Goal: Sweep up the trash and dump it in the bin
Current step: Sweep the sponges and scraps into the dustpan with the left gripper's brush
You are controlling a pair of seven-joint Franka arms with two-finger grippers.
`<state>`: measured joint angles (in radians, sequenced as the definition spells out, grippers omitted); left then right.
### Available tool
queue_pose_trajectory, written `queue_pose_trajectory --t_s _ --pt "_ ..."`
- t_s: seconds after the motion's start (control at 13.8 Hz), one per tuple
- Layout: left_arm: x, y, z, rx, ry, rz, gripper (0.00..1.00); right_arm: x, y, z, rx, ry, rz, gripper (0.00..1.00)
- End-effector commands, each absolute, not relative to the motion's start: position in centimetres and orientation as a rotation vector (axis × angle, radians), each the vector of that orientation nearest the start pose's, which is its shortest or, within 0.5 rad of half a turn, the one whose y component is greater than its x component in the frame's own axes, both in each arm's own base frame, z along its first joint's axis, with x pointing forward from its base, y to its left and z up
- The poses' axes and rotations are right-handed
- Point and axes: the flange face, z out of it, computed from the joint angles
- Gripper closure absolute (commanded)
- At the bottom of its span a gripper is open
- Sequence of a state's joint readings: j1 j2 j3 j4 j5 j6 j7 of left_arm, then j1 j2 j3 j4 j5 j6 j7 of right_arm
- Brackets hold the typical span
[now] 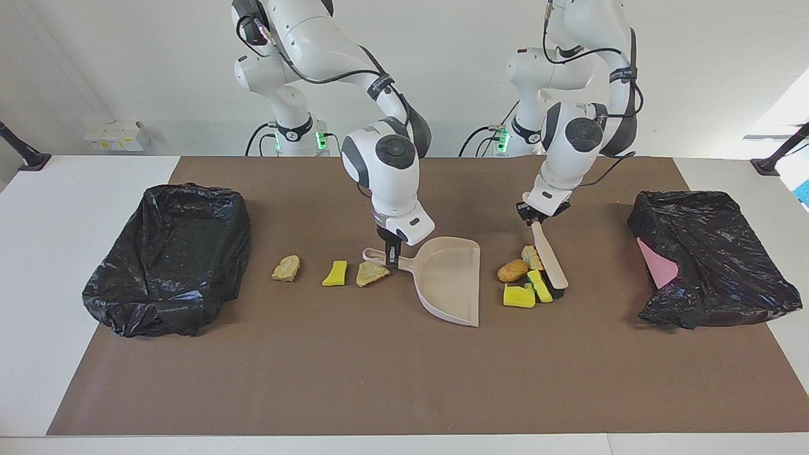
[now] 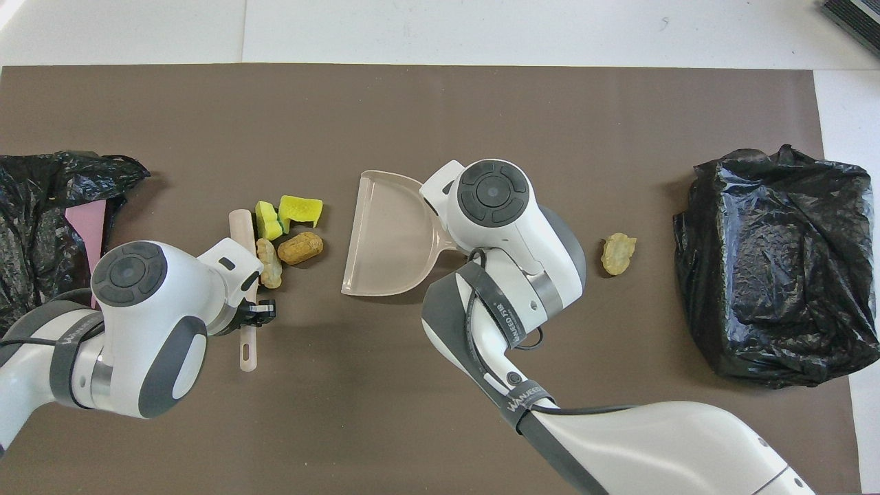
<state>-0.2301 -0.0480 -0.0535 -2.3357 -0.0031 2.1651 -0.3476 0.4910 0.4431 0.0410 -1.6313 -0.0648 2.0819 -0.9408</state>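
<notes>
While the left hand [image 1: 535, 220] is clamped on the brush [image 1: 547, 259] and the right hand [image 1: 392, 254] is open at the dustpan [image 1: 450, 278] handle, light, soft trash [image 1: 521, 282] lies between them, better pushed than pinched.

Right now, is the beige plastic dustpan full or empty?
Empty. The beige plastic dustpan shows only its bare inside. The yellow sponge chunks, the pale rock-like lump and the orange-brown lump lie on the mat beside its mouth.
</notes>
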Motion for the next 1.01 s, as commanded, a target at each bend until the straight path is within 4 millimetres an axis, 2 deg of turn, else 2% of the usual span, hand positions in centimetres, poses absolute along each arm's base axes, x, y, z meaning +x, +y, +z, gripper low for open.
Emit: queue_pose_trajectory --t_s 0.0,0.29,0.43,0.51,0.58,0.65,0.94 --pt "46.8 -14.0 34.6 -3.101 -0.105 0.202 1.00 58.3 33.2 36.6 -2.282 -2.193 0.002 0.55" --pt "46.8 -14.1 34.7 -3.103 -0.100 0.198 1.00 57.7 32.6 35.7 -2.285 -2.190 0.002 0.51" --pt "46.8 -14.2 34.7 -3.105 -0.098 0.191 1.00 57.5 32.6 35.8 -2.284 -2.192 0.003 0.54" --pt "46.7 -14.6 34.7 -3.105 -0.084 0.188 1.00 57.6 32.6 35.7 -2.283 -2.193 0.005 0.66" --pt "46.7 -14.9 34.7 -3.106 -0.077 0.186 1.00 57.7 32.6 35.9 -2.281 -2.197 0.001 0.94" --pt "46.7 -15.0 34.8 -3.107 -0.072 0.182 1.00 57.8 32.6 36.0 -2.281 -2.197 -0.004 1.00" --pt "46.3 -17.8 35.2 -3.119 0.005 0.158 1.00 57.9 32.7 36.1 -2.281 -2.217 -0.006 1.00"
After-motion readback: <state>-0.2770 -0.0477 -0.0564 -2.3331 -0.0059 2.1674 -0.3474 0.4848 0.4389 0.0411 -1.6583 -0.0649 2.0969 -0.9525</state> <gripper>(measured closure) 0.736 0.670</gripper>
